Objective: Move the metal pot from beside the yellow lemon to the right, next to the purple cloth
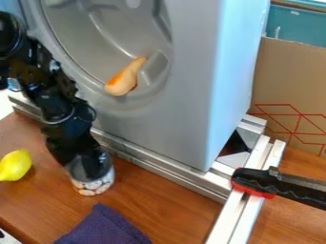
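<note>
- Beside the metal rail (159, 170) that runs along the back of the wooden worktop (185, 209), toward the left, is a clear cup (95, 184), with the black gripper (93, 165) pointing down at its mouth.
- The cup's mouth faces up and its base down; its long axis is close to upright, with the base a little to the right of the rim in the view.
- The gripper's lower end overlaps the cup and hides part of its mouth and inside. Whether it is open, closed or gripping the cup, I cannot tell.
- A white item (7, 238) at the lower left corner and the dark purple cloth (105, 228) in front of the cup are cut off by the view's edge.
- The cup is see-through and greyish above, with rounded white and brown pebble-like shapes around its lower part; whether these are print or contents is hard to make out.
- A yellow lemon (15, 165) lies left of the cup, apart from it.
- Behind the rail stands a grey housing (191, 95), a tan and orange drumstick-shaped piece (125, 77) in its round recess.
- At the right, a black and red clamp (258, 182) sits across metal bars.
</note>
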Motion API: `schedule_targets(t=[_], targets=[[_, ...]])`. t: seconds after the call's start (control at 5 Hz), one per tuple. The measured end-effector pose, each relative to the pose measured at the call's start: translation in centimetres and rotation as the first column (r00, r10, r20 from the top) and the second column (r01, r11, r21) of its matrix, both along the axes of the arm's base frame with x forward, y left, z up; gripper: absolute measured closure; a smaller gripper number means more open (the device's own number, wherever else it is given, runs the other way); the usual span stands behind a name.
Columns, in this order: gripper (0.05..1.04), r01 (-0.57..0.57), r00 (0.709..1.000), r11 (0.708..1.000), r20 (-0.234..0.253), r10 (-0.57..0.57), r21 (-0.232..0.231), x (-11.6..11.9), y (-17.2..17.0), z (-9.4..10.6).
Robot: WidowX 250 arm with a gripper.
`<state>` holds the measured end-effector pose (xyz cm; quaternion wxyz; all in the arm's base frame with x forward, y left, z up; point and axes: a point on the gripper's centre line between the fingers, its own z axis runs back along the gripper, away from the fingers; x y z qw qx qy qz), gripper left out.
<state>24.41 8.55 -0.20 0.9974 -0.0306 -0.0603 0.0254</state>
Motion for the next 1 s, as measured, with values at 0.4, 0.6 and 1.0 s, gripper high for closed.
schedule_targets(t=[0.4, 0.6, 1.0], targets=[[0.083, 0.061, 0.998, 0.996, 0.014, -0.06, -0.061, 1.3, -4.5, 0.5], [0.083, 0.044, 0.999, 0.996, 0.008, -0.044, -0.075, 1.1, -4.8, 0.7], [0.083, 0.035, 0.999, 0.985, 0.037, -0.029, -0.167, 0.6, -6.4, 2.6]])
